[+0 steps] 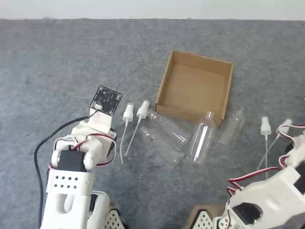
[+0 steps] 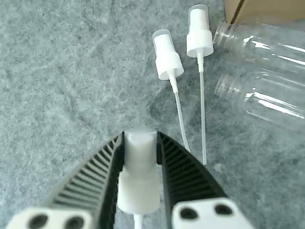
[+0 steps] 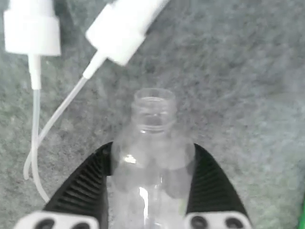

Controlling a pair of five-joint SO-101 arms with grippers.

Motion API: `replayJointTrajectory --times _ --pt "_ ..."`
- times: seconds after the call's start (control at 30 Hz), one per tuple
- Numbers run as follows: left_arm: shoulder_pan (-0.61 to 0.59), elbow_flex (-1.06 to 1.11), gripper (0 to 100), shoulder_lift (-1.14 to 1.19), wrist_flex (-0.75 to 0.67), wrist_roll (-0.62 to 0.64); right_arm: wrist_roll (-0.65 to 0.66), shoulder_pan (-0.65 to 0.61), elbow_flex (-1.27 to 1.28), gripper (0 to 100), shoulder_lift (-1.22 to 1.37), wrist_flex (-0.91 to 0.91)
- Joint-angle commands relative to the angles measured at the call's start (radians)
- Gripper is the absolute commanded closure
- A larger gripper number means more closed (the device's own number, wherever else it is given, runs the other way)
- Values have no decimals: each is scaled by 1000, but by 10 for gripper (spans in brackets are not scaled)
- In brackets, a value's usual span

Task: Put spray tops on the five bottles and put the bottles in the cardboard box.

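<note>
Barely begun: the cardboard box (image 1: 193, 88) stood empty, and no bottle wore a top. The left gripper (image 2: 139, 138) clenched a spray top (image 2: 139, 171). At near right, the right gripper (image 3: 152, 157) grasped an open bottle (image 3: 153, 138). Four uncapped bottles (image 1: 202, 136) lay on the worktop (image 1: 57, 57) beside the box.

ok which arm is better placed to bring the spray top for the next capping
Left. Its jaws are shut on a white plastic spray top, while the right arm's jaws hold a clear plastic bottle, neck open and uncapped.
</note>
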Motion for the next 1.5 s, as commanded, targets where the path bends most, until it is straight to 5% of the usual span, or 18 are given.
replayJointTrajectory --times 0.0,0.17,0.37,0.73,0.87,1.17,1.47 --pt "3 -5 988 -31 -20 -8 11 2 -117 992 -85 119" --pt "5 -28 988 -37 -17 -6 -5 -90 -149 992 -286 257" --pt "5 -196 988 -31 69 -6 -193 -325 -92 992 -634 335" --pt "5 -725 988 -28 285 -3 -620 -1201 207 992 -1087 208" --pt "12 -875 988 -28 304 14 -680 -1406 336 992 -1086 59" --pt "12 -934 989 -28 63 167 -671 -1633 669 992 -1093 -420" --pt "14 -727 989 -29 -262 382 -669 -1776 848 991 -1093 -631"
